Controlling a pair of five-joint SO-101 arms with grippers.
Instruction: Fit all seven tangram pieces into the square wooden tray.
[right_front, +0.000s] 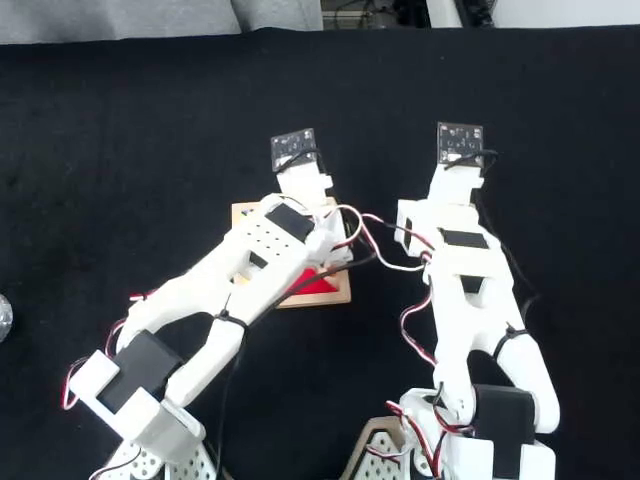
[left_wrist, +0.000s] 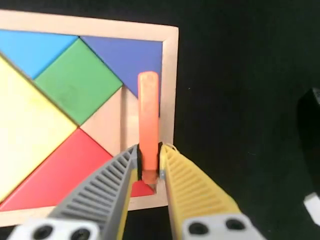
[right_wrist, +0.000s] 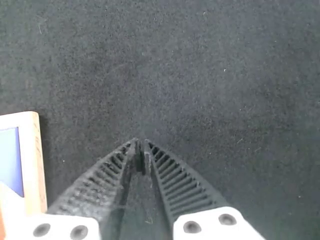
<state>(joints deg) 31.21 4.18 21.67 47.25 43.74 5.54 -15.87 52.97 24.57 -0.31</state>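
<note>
Holding one orange piece (left_wrist: 148, 107), left pincer (left_wrist: 148, 152) overhangs tray (left_wrist: 170, 95) with five pieces (left_wrist: 77, 82).

We note soft, even light on the wooden tray (left_wrist: 169, 75); its coloured pieces (left_wrist: 75, 80) appear bright against the dark cloth (right_wrist: 200, 75) around it. The orange piece (left_wrist: 148, 115) at the tray's rim is palest at its tip.

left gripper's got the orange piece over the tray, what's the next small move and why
Probably tilt the orange piece toward flat and ease it down into the bare gap. The left gripper holds it on edge over that gap, between the green piece, the dark blue triangle and the red piece; on edge it likely won't seat.
</note>
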